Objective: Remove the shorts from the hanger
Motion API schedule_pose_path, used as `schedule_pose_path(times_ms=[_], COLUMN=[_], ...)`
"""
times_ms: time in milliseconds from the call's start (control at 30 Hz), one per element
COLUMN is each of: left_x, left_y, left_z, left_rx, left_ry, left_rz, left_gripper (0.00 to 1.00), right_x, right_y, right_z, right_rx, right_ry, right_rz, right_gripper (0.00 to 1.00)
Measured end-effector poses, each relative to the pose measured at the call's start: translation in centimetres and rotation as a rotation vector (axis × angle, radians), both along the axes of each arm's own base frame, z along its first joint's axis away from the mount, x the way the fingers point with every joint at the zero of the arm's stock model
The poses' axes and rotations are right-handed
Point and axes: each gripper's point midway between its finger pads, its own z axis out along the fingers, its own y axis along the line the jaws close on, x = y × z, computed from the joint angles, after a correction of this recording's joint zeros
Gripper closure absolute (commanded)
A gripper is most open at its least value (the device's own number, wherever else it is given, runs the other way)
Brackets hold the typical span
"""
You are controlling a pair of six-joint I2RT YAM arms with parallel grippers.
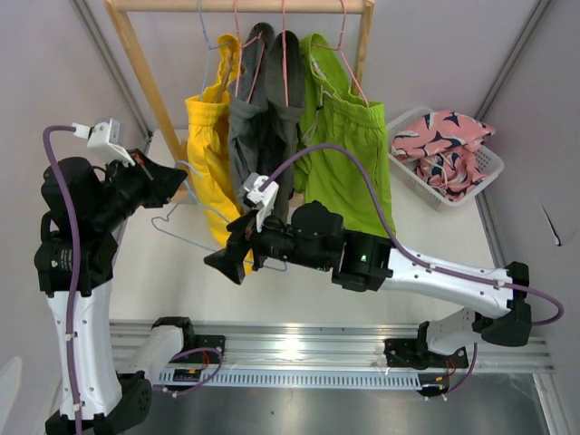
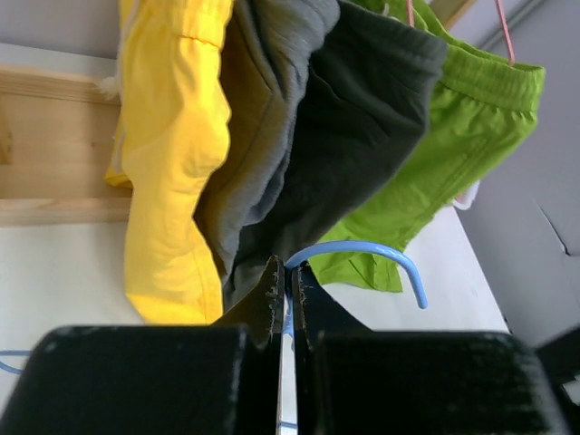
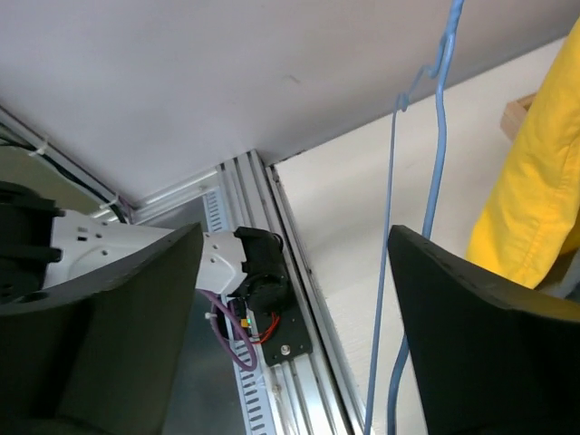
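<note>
Pale walls close the bench (image 1: 163, 272). Upper centre, the shorts (image 1: 349, 154) hang on the rack (image 1: 245, 5); they seem soft and light, so the waistband looks the best hold. Left claw (image 2: 288, 276) clenches a blue hanger (image 2: 362, 246); right claw (image 1: 225, 263) is released.

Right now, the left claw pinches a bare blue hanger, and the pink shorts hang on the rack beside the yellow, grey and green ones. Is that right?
Not quite. The pink shorts are not on the rack: they lie in the basket at the right, as the top view shows. The rest holds: the left gripper is shut on the blue hanger.
</note>
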Motion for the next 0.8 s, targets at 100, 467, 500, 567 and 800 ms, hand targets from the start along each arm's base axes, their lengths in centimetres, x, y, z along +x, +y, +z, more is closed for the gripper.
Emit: schedule_pose_path(times_ms=[100, 467, 500, 567, 800], left_x=[-0.7, -2.8, -2.9, -3.0, -3.1], left_y=[-0.7, -2.5, -2.5, -2.6, -2.8], left_z=[0.1, 0.7, 0.7, 0.8, 0.8], left_rx=[-0.007, -0.018, -0.018, -0.018, -0.02], left_ry=[-0.008, -0.042, -0.045, -0.046, -0.046], left_rz=[-0.038, -0.13, -0.133, -0.139, -0.147], left_gripper=[1.0, 1.0, 1.0, 1.0, 1.0], right_x=[0.4, 1.7, 1.8, 2.0, 2.5], right_y=[0.5, -0.1, -0.2, -0.2, -0.4], right_z=[0.0, 2.9, 2.9, 2.8, 1.4], right_rx=[-0.015, 0.034, 0.034, 0.029, -0.006], right_ry=[-0.013, -0.057, -0.058, -0.059, -0.05], right_rz=[-0.019, -0.092, -0.099, -0.109, -0.137], right_gripper=[0.05, 0.04, 0.04, 0.04, 0.13])
